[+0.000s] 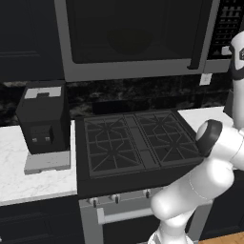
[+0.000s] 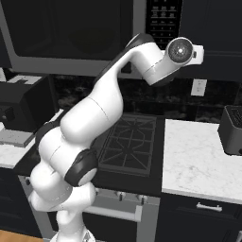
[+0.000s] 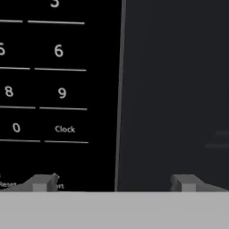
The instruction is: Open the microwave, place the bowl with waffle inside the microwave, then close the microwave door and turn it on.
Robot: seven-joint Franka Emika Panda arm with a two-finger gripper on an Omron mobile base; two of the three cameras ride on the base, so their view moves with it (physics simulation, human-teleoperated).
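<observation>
The microwave was seen mounted above the stove, w/ its grey frame and dark glass front. The microwave door was seen shut flush, its dark vertical handle bar at the door's right edge, just beside the black button panel. In the right base view the same panel was seen at top centre, w/ the arm's wrist raised just in front of and below it.

In the hand view the pincer was seen open wide, fingertips well apart and nothing between them. It was pointed straight at the keypad's right edge: keys 6, 9, 0 and "Clock" were read on the left half, and a thin grey vertical strip divided the panel from a plain dark face on the right. Whether the fingertips touched the panel could not be told.

A small black boxy appliance w/ grey top was seen on the white marble surface left of the stove. Another marble surface lay right of the stove, w/ a dark toaster-like box at its far right. A wall outlet was seen on the dark backsplash.
</observation>
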